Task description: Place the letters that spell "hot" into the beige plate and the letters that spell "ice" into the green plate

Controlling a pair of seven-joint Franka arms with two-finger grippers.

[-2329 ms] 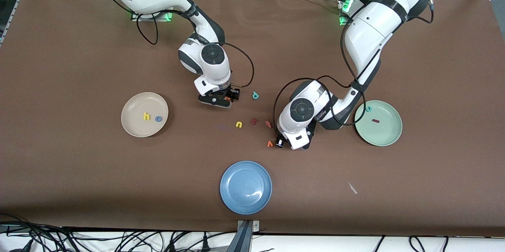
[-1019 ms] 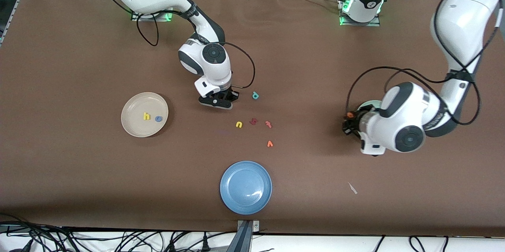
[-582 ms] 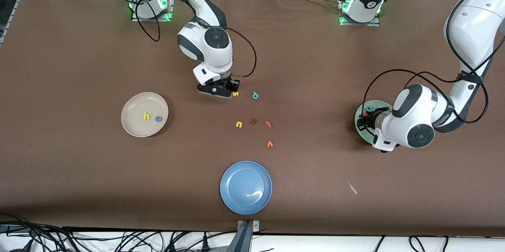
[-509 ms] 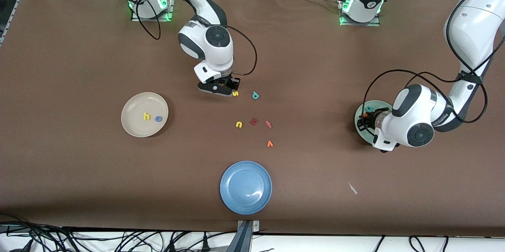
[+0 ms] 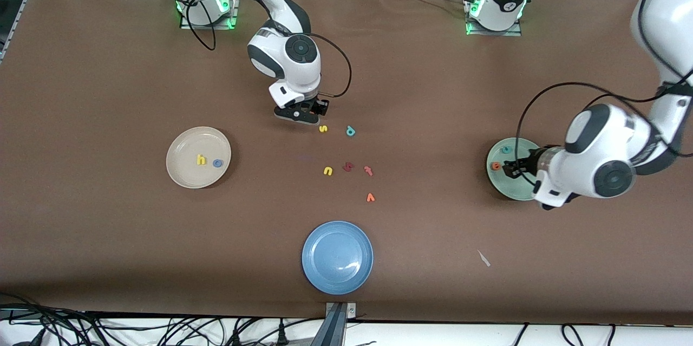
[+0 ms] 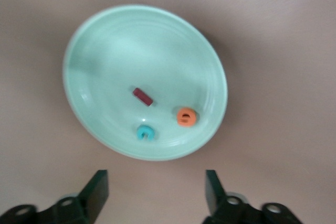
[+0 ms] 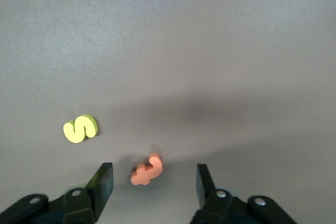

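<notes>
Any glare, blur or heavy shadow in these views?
Front view: sharp, a glare patch on the blue plate. Left wrist view: soft focus, green plate edge blurred, shadow beside it. Right wrist view: diffuse shadow band above the orange t; yellow s reads clearly.

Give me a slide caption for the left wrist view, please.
Open left tool beside the green plate holding a dark red i, teal c and orange e.

A brown table (image 5: pixel 108 259) fills the room's view, with tangled black cables (image 5: pixel 162 330) along its near edge.
</notes>
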